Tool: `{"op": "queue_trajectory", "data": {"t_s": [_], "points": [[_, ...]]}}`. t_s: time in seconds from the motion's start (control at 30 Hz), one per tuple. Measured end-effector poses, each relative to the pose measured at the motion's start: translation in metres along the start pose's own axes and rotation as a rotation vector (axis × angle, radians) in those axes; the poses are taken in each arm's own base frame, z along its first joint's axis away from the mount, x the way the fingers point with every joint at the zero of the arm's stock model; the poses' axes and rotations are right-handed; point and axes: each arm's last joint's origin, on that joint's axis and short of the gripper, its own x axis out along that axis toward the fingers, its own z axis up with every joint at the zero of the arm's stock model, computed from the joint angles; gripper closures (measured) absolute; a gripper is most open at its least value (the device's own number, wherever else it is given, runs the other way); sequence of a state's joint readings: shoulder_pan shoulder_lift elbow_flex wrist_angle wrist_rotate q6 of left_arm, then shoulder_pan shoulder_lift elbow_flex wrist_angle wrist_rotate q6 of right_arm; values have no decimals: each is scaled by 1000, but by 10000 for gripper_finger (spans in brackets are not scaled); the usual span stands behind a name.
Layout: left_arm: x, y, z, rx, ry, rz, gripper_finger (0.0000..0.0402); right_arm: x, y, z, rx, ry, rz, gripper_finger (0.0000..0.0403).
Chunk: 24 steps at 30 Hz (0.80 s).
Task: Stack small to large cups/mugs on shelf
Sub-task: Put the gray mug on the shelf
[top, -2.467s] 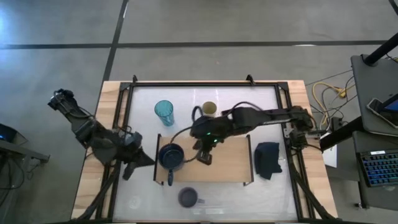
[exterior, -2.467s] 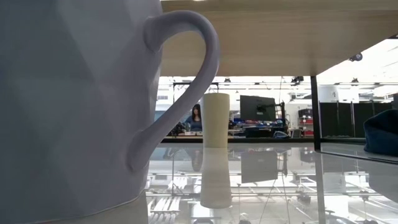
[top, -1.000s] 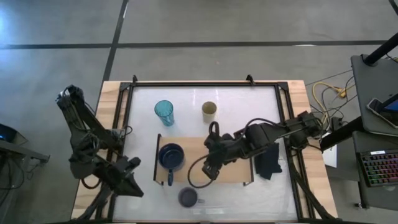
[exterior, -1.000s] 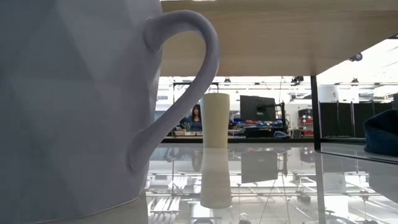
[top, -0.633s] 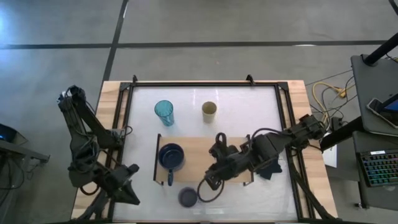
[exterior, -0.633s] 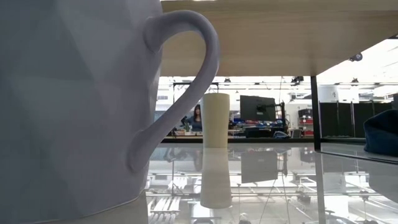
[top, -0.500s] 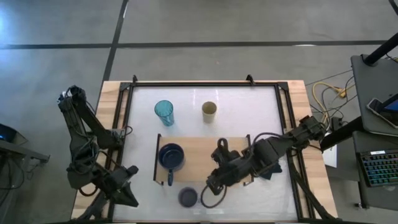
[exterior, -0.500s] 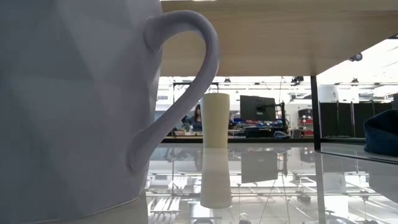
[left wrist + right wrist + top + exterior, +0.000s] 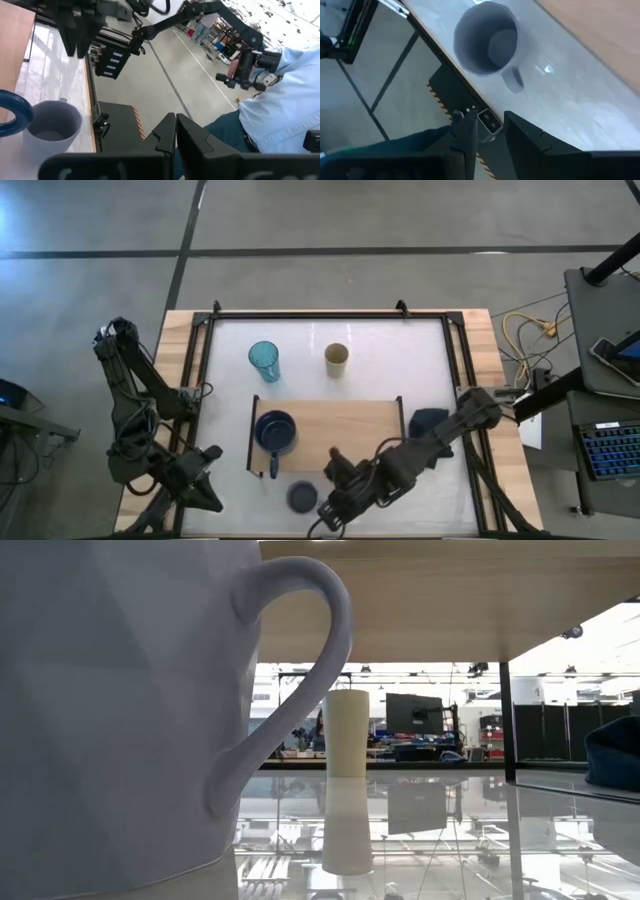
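Note:
The small grey-lavender mug (image 9: 302, 497) stands on the white tabletop near its front edge; it also shows in the right wrist view (image 9: 487, 42) and fills the left of the low view (image 9: 120, 720). The navy mug (image 9: 275, 432) stands on the left end of the wooden shelf (image 9: 345, 435). The teal tumbler (image 9: 264, 361) and the tan cup (image 9: 337, 359) stand on the table behind the shelf. My right gripper (image 9: 333, 505) hovers just right of the grey mug, its fingers (image 9: 465, 132) a little apart and empty. My left gripper (image 9: 207, 496) is shut at the table's near left corner.
A dark folded cloth (image 9: 430, 430) lies right of the shelf. Black frame rails (image 9: 200, 380) run along the table's sides. A person in a light blue top (image 9: 285, 90) stands beyond the near edge. The right half of the shelf board is bare.
My right gripper has gone from above the shelf's middle toward the table's near edge and now hangs beside the grey mug. My left gripper has drawn back a little toward the near left corner. The cups have stayed put.

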<state>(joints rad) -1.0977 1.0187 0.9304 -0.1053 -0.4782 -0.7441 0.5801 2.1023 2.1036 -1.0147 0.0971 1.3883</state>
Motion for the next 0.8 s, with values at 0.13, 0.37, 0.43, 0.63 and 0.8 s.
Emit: {"op": "queue_trajectory", "data": {"t_s": [0.13, 0.37, 0.43, 0.63, 0.8], "points": [[0, 1, -1, 5, 7, 7, 402, 18, 6, 1, 32, -8, -10, 321], [0, 1, -2, 6, 7, 9, 402, 51, 10, -1, 31, -2, -47, 318], [0, 1, -2, 6, 6, 10, 402, 55, 13, -1, 5, -1, -41, 313], [0, 2, -2, 12, 8, 11, 402, 46, 13, 1, -28, -7, -83, 290], [1, 2, -2, 25, 0, 21, 402, 46, 12, -3, 34, -45, -108, 271]]}}
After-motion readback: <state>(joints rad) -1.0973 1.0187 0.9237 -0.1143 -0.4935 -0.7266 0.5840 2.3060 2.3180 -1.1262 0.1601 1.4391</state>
